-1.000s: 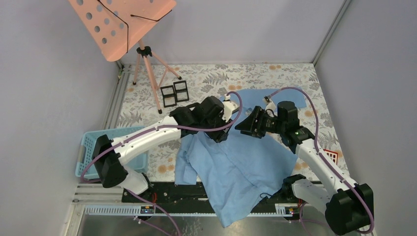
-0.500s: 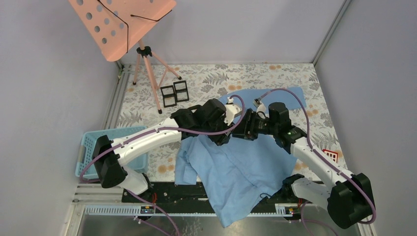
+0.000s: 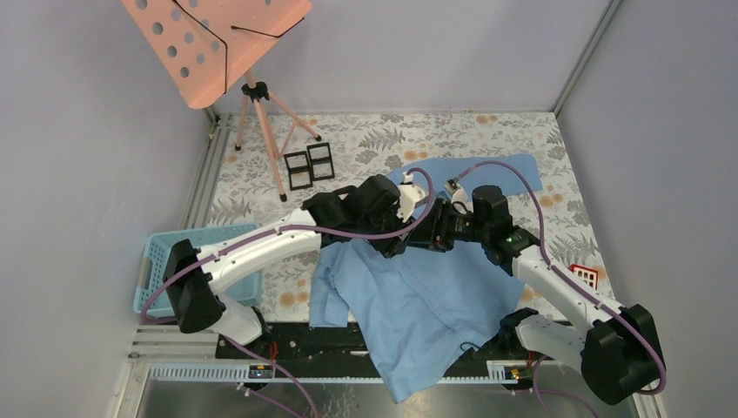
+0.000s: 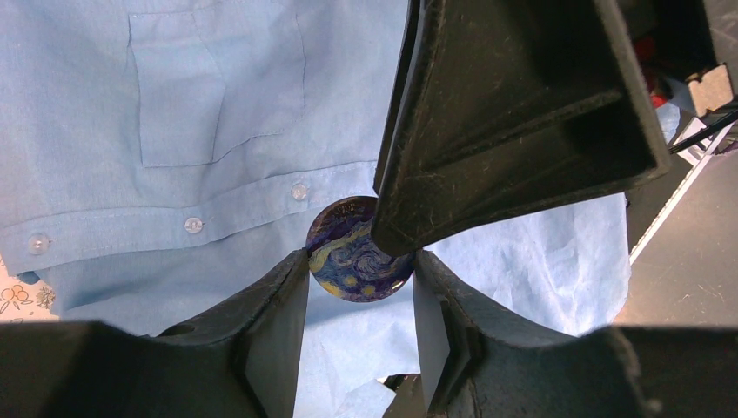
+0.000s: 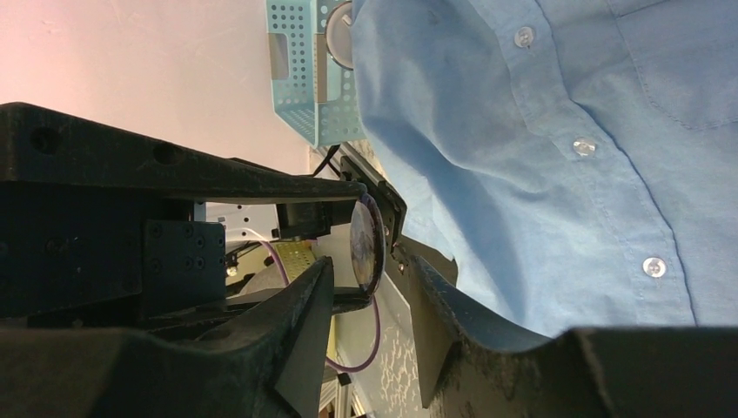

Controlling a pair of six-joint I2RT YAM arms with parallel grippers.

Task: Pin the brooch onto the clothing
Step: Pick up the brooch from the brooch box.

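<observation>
Left wrist view: left gripper (image 4: pixel 359 261) pinches the round painted brooch (image 4: pixel 348 252) by its rim, over the shirt (image 4: pixel 218 52) near its button placket (image 4: pixel 191 225); right gripper (image 5: pixel 367 261) spread around it; light, rigid, probably slick-faced.

You will find nothing legible in any of the three views: no words, brand marks, numbers or signs. The brooch (image 4: pixel 357 252) carries a painted swirl of dark blue and yellow, not lettering. The small red and white item (image 3: pixel 587 276) at the right edge of the bench (image 3: pixel 365 144) has markings too small for you to read.
</observation>
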